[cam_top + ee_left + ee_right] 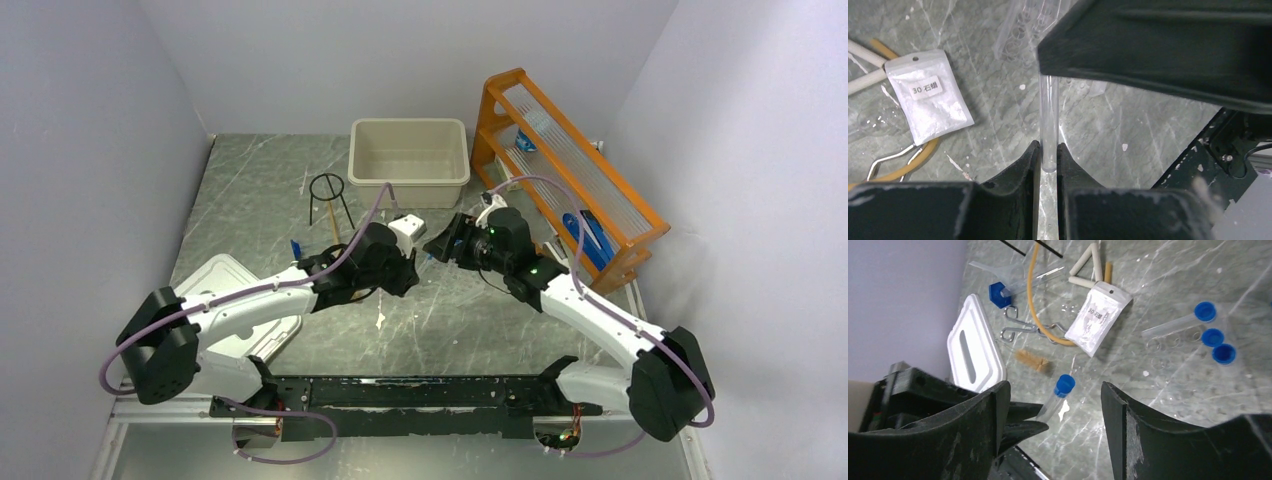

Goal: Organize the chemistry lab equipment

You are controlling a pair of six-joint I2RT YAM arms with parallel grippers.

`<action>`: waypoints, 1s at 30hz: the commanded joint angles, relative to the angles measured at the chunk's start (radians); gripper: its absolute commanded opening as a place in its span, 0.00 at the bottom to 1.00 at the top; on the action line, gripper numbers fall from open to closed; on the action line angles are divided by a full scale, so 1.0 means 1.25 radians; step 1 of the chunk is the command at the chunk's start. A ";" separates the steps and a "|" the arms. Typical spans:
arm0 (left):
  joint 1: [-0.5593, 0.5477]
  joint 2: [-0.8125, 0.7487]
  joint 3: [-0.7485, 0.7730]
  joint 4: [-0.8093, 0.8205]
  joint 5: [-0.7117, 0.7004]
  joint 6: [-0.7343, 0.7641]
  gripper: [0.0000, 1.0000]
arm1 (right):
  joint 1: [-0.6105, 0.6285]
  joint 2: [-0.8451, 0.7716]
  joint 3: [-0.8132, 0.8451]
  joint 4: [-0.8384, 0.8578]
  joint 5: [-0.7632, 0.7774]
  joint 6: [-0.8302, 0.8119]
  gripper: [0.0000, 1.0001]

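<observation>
The left gripper point(1049, 159) had its jaws clenched on a blue-capped tube point(1063, 386), held over the surface point(1128, 125). The right gripper point(1054, 390) faced it, jaws released. The white packet point(1098, 317), brush point(1032, 361) and tongs point(1023, 329) lay on the surface.

Top view: left claw point(412, 262) and right claw point(445, 245) meet at centre, what lies between them too small to tell; the arms hide the loose items on the tabletop point(250, 190) beneath; the lid point(232, 275), at left, is half covered; the rack point(560, 150), upper right, holds things too blurred to name. Left wrist view: the tube point(1049, 120) has its upper end hidden behind the right claw; the tongs point(890, 161) are cut off at lower left, the triangle point(863, 75) by the left edge. Right wrist view: the tripod point(1048, 249) is cut by the top edge; the packet point(1098, 315) print is too small to read.
</observation>
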 commanded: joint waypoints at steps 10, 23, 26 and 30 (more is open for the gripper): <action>-0.003 -0.032 -0.013 0.045 0.018 0.015 0.11 | -0.010 0.092 0.002 0.107 -0.112 0.151 0.47; -0.002 -0.020 -0.007 0.024 -0.004 0.018 0.11 | -0.027 0.092 0.000 0.083 -0.105 0.145 0.30; -0.002 -0.020 -0.007 0.021 -0.019 0.018 0.12 | -0.028 0.089 -0.004 0.093 -0.118 0.141 0.24; -0.003 -0.024 -0.005 0.015 -0.032 0.003 0.22 | -0.028 0.080 -0.004 0.096 -0.116 0.134 0.17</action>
